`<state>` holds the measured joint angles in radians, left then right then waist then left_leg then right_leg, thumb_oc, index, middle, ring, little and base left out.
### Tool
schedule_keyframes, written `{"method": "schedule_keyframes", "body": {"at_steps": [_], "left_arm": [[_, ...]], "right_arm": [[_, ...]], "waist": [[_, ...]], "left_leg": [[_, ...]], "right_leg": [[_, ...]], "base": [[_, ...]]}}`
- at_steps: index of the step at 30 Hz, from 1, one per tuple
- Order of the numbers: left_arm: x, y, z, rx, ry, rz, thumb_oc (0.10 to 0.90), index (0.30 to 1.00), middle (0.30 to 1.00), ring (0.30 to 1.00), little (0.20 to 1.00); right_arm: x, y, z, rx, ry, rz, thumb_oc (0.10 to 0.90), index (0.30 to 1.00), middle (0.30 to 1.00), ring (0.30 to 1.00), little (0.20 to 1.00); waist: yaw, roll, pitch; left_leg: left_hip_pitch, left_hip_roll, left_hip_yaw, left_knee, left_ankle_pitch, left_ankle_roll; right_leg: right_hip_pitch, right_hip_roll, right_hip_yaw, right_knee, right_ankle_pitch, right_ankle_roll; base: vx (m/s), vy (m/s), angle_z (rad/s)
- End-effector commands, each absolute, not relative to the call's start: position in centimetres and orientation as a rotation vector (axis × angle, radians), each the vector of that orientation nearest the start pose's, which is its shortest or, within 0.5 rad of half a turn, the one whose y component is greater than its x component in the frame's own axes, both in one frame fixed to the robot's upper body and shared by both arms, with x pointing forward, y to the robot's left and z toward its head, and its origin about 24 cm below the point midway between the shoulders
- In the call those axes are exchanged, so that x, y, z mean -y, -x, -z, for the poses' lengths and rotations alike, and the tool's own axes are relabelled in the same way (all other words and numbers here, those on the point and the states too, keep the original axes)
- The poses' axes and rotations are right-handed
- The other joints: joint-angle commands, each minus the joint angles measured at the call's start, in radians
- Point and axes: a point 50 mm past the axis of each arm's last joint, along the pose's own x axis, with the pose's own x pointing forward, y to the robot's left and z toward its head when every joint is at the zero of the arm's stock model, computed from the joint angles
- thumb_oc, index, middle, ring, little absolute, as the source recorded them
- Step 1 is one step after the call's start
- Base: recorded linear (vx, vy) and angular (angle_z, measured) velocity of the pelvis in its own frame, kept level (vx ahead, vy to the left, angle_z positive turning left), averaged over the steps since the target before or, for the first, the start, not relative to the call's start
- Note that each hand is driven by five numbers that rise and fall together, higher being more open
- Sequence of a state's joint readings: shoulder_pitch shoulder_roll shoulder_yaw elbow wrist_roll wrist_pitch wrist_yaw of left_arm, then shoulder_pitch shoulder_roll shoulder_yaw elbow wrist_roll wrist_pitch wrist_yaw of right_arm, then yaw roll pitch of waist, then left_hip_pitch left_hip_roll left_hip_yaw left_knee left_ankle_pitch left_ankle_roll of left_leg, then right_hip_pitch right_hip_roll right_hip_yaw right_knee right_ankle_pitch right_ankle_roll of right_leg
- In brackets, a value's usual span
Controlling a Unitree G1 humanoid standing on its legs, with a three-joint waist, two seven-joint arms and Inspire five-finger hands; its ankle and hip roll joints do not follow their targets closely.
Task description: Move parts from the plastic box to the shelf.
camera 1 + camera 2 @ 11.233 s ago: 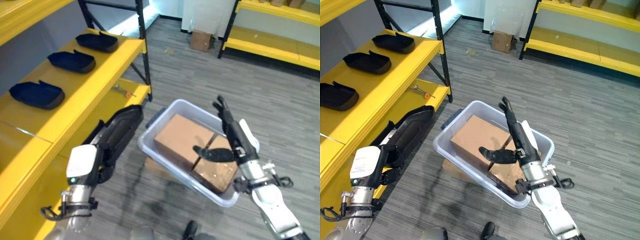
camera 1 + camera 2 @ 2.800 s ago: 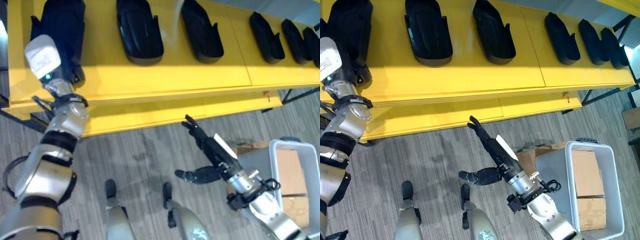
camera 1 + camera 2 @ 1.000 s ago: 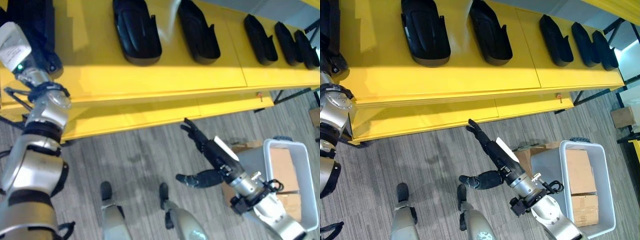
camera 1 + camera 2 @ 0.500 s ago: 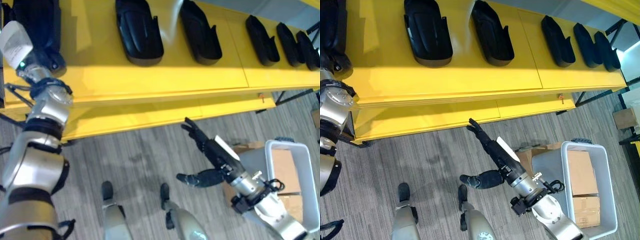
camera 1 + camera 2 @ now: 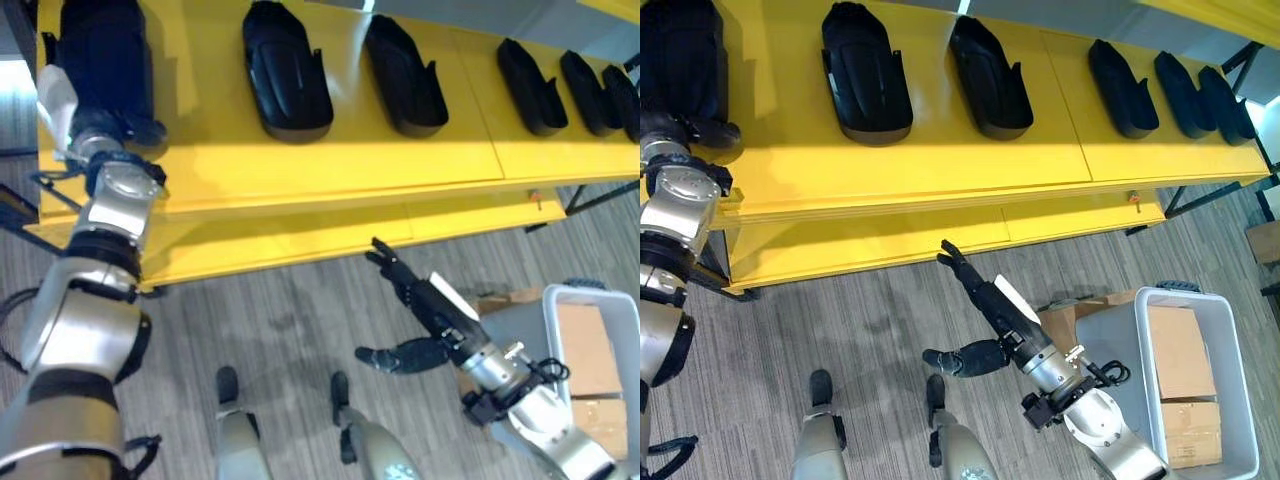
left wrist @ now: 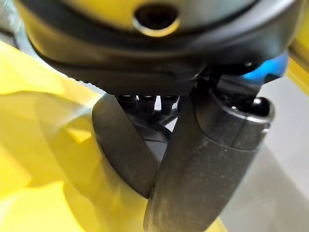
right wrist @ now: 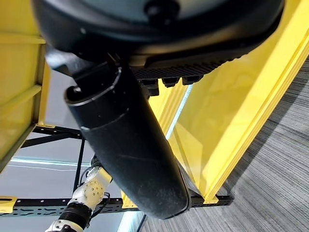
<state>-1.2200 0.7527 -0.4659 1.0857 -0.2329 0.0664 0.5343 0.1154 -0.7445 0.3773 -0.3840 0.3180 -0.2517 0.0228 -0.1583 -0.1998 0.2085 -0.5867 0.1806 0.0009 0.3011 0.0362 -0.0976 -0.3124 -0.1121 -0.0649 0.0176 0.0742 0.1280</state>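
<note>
the pale grey plastic box point(image 5: 1240, 330) sits on a cardboard carton at the robot's right, brown cardboard cartons point(image 5: 1178, 350) packed inside. black moulded parts point(image 5: 866, 72) lie in a row on the yellow shelf point(image 5: 940, 160). the left hand point(image 5: 100, 125) is up at the shelf's end against a black part point(image 5: 100, 50); its grip i cannot tell. right hand point(image 5: 985, 300) hangs over the floor, fingers straight, thumb splayed, holding nothing.
</note>
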Motion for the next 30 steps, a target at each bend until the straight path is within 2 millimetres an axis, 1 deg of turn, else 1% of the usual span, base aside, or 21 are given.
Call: {"method": "schedule_keyframes", "body": {"at_steps": [1, 2, 4, 5, 9, 12, 17, 20, 22, 23, 26, 27, 28, 30], "left_arm": [[-28.6, -38.5, -32.9, 0.446, -0.545, -0.746, 0.9, 1.0, 1.0, 1.0, 1.0], [-27.9, -38.6, -33.0, 0.474, -0.552, -0.723, 0.9, 1.0, 1.0, 1.0, 1.0], [-27.9, -38.5, -33.0, 0.477, -0.558, -0.722, 0.9, 1.0, 1.0, 1.0, 1.0], [-27.6, -38.4, -33.1, 0.497, -0.611, -0.702, 0.9, 1.0, 1.0, 1.0, 1.0], [-27.6, -38.0, -33.8, 0.531, -0.712, -0.706, 0.9, 1.0, 1.0, 1.0, 1.0], [-28.2, -37.8, -33.9, 0.523, -0.79, -0.721, 0.9, 1.0, 1.0, 1.0, 1.0], [-28.4, -37.4, -34.7, 0.545, -0.87, -0.731, 0.9, 1.0, 1.0, 1.0, 1.0], [-28.3, -37.1, -35.2, 0.567, -0.913, -0.728, 0.9, 1.0, 1.0, 1.0, 1.0], [-27.7, -36.6, -36.0, 0.629, -0.96, -0.717, 0.9, 1.0, 1.0, 1.0, 1.0], [-27.5, -36.4, -36.0, 0.643, -0.973, -0.708, 0.9, 1.0, 1.0, 1.0, 1.0], [-26.8, -35.6, -35.8, 0.715, -1.012, -0.664, 0.9, 1.0, 1.0, 1.0, 1.0], [-26.6, -35.2, -35.3, 0.739, -1.035, -0.638, 0.9, 1.0, 1.0, 1.0, 1.0], [-26.5, -34.4, -34.3, 0.762, -1.052, -0.6, 0.9, 1.0, 1.0, 1.0, 1.0], [-26.6, -33.4, -32.4, 0.767, -0.977, -0.52, 0.9, 1.0, 1.0, 1.0, 1.0]], "right_arm": [[16.2, -21.0, -13.9, 0.458, 0.245, -0.51, 0.9, 1.0, 1.0, 1.0, 1.0], [16.4, -21.0, -13.8, 0.454, 0.251, -0.503, 0.9, 1.0, 1.0, 1.0, 1.0], [16.4, -20.9, -13.8, 0.452, 0.253, -0.5, 0.9, 1.0, 1.0, 1.0, 1.0], [16.6, -20.9, -13.7, 0.446, 0.264, -0.493, 0.9, 1.0, 1.0, 1.0, 1.0], [16.9, -20.9, -13.7, 0.439, 0.265, -0.489, 0.9, 1.0, 1.0, 1.0, 1.0], [17.0, -20.9, -13.6, 0.431, 0.269, -0.486, 0.9, 1.0, 1.0, 1.0, 1.0], [17.3, -20.8, -13.4, 0.422, 0.277, -0.479, 0.9, 1.0, 1.0, 1.0, 1.0], [17.4, -20.8, -13.4, 0.418, 0.278, -0.475, 0.9, 1.0, 1.0, 1.0, 1.0], [17.7, -20.7, -13.3, 0.412, 0.282, -0.459, 0.9, 1.0, 1.0, 1.0, 1.0], [17.7, -20.8, -13.3, 0.414, 0.284, -0.457, 0.9, 1.0, 1.0, 1.0, 1.0], [18.0, -20.7, -13.2, 0.409, 0.277, -0.437, 0.9, 1.0, 1.0, 1.0, 1.0], [18.1, -20.7, -13.1, 0.408, 0.274, -0.427, 0.9, 1.0, 1.0, 1.0, 1.0], [18.3, -20.7, -13.0, 0.404, 0.278, -0.414, 0.9, 1.0, 1.0, 1.0, 1.0], [18.6, -20.8, -12.9, 0.402, 0.28, -0.386, 0.9, 1.0, 1.0, 1.0, 1.0]], "waist": [[0.005, 0.028, -0.022], [0.01, 0.033, -0.022], [0.012, 0.037, -0.021], [0.019, 0.047, -0.024], [0.026, 0.062, -0.031], [0.03, 0.071, -0.034], [0.037, 0.085, -0.043], [0.04, 0.09, -0.049], [0.045, 0.097, -0.051], [0.046, 0.099, -0.051], [0.054, 0.103, -0.047], [0.058, 0.105, -0.046], [0.063, 0.108, -0.044], [0.071, 0.112, -0.047]], "left_leg": [[0.109, 0.004, 0.042, 0.04, -0.11, 0.046], [0.115, 0.002, 0.042, 0.036, -0.108, 0.046], [0.119, 0.0, 0.042, 0.034, -0.108, 0.046], [0.131, -0.003, 0.043, 0.033, -0.107, 0.046], [0.145, -0.006, 0.04, 0.025, -0.104, 0.046], [0.153, -0.008, 0.04, 0.024, -0.103, 0.046], [0.171, -0.013, 0.039, 0.014, -0.102, 0.046], [0.176, -0.018, 0.039, 0.006, -0.095, 0.047], [0.189, -0.022, 0.039, -0.003, -0.091, 0.047], [0.193, -0.022, 0.039, -0.005, -0.09, 0.048], [0.213, -0.024, 0.037, -0.017, -0.086, 0.048], [0.221, -0.024, 0.037, -0.022, -0.084, 0.047], [0.236, -0.025, 0.039, -0.032, -0.081, 0.047], [0.262, -0.026, 0.04, -0.052, -0.074, 0.047]], "right_leg": [[-0.003, -0.005, 0.032, 0.163, -0.093, 0.005], [0.0, -0.008, 0.03, 0.166, -0.097, 0.004], [0.002, -0.009, 0.03, 0.167, -0.098, 0.004], [0.01, -0.012, 0.028, 0.171, -0.101, 0.004], [0.018, -0.015, 0.025, 0.175, -0.106, 0.002], [0.023, -0.018, 0.024, 0.179, -0.111, 0.003], [0.035, -0.023, 0.022, 0.18, -0.116, 0.003], [0.041, -0.027, 0.017, 0.177, -0.117, 0.003], [0.052, -0.029, 0.015, 0.175, -0.119, 0.003], [0.055, -0.03, 0.014, 0.174, -0.119, 0.003], [0.071, -0.032, 0.012, 0.17, -0.12, 0.001], [0.078, -0.033, 0.011, 0.168, -0.12, 0.0], [0.091, -0.034, 0.008, 0.163, -0.12, -0.001], [0.11, -0.035, 0.004, 0.153, -0.117, -0.003]], "base": [[-0.01, -0.009, 0.05], [-0.01, -0.005, 0.06], [0.0, 0.002, 0.02], [0.0, -0.013, -0.05], [0.0, -0.011, 0.01], [0.0, 0.0, 0.0], [0.0, 0.0, 0.0], [0.0, -0.01, 0.07], [0.0, -0.006, 0.1], [0.0, -0.014, 0.05], [0.0, 0.0, 0.0], [-0.01, -0.02, 0.06], [0.0, -0.019, 0.05], [0.02, -0.011, 0.05]]}}
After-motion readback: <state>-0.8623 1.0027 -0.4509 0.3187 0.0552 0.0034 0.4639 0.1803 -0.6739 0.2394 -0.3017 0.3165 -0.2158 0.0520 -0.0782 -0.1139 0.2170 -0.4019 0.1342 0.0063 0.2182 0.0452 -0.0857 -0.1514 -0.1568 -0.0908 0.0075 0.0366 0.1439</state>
